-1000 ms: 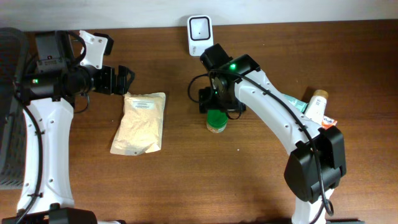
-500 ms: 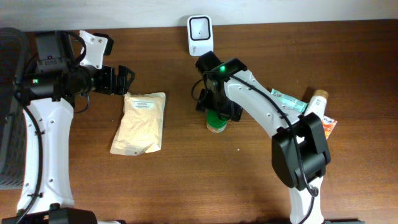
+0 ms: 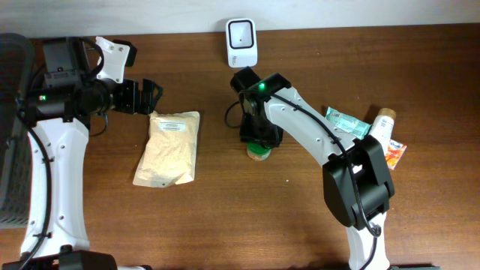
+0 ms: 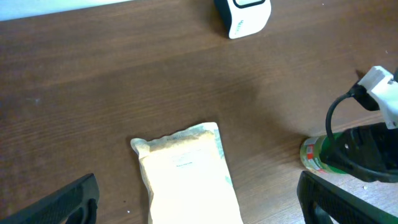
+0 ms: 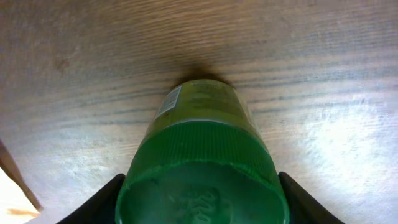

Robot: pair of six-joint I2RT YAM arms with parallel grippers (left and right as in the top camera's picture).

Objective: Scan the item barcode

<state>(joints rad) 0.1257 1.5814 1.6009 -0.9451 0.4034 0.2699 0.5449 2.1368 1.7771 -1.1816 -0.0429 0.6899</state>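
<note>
A small jar with a green lid (image 3: pixel 259 152) stands upright on the brown table, right of centre. My right gripper (image 3: pixel 259 139) is directly over it. In the right wrist view the lid (image 5: pixel 202 180) fills the gap, and both black fingers (image 5: pixel 102 205) press against its sides, so this gripper is shut on the jar. The white barcode scanner (image 3: pixel 241 43) stands at the table's back edge, and its corner shows in the left wrist view as the scanner (image 4: pixel 244 15). My left gripper (image 3: pixel 154 96) is open and empty, high above the table, near a beige pouch (image 3: pixel 169 148).
At the right lie a teal packet (image 3: pixel 345 121), a cork-topped bottle (image 3: pixel 382 127) and an orange packet (image 3: pixel 396 152). A grey basket (image 3: pixel 11 127) sits at the left edge. The left wrist view shows the pouch (image 4: pixel 186 174) and the jar (image 4: pixel 314 154).
My right gripper has come down over the green-lidded jar and its fingers have closed in on the lid. The left arm and the pouch have not moved.
</note>
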